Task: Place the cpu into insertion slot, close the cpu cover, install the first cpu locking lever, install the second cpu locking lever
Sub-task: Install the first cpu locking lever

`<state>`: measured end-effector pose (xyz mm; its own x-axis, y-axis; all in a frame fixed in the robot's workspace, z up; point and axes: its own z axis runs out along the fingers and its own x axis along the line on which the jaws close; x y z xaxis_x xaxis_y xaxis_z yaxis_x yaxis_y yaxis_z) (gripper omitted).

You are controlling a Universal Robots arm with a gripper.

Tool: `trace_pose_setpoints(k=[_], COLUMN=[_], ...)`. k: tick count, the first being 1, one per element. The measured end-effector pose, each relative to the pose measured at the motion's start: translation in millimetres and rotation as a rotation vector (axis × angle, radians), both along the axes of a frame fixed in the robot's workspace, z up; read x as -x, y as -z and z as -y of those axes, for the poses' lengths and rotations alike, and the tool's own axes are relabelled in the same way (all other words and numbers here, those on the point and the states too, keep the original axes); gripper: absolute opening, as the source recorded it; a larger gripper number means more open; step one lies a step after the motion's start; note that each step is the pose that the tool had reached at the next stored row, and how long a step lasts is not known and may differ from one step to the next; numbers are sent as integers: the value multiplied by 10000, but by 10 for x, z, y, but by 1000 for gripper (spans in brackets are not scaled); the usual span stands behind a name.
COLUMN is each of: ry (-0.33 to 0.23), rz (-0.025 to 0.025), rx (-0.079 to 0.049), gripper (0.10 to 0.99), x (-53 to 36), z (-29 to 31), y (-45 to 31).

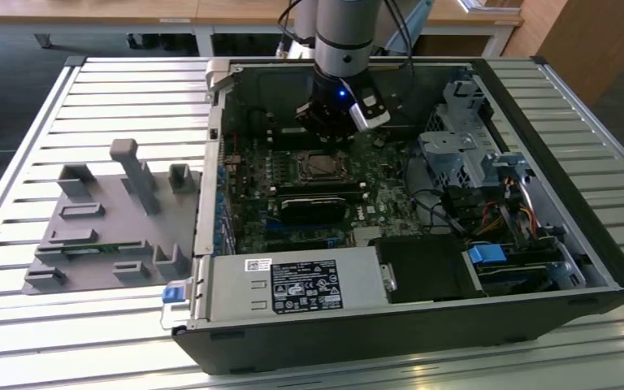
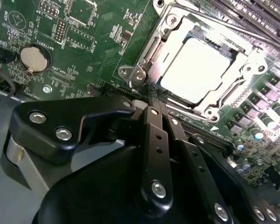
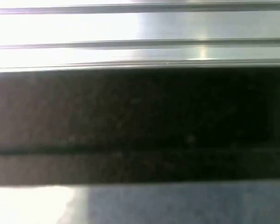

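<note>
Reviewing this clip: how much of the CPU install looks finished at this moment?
Done: the cpu sits in the insertion slot, and the cpu cover appears to lie down around it. In hand: the gripper, fingers shut and empty, is at the cover's hinge corner. Left: whether either locking lever is latched cannot be told.

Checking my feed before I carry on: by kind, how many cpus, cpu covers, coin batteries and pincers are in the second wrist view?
cpu: 1
cpu cover: 1
coin battery: 1
pincer: 1
Total: 4
</note>
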<state>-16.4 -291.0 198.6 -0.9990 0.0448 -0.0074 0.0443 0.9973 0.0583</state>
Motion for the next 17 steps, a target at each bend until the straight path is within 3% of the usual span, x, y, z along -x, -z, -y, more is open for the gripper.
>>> trace_pose_setpoints(k=[7, 13, 17], ry=[-1, -1, 0], rz=[0, 5, 5], rx=[59, -139, -164], gripper=[106, 106, 106], x=[0, -1, -1], z=[-6, -9, -10], y=[25, 30, -17])
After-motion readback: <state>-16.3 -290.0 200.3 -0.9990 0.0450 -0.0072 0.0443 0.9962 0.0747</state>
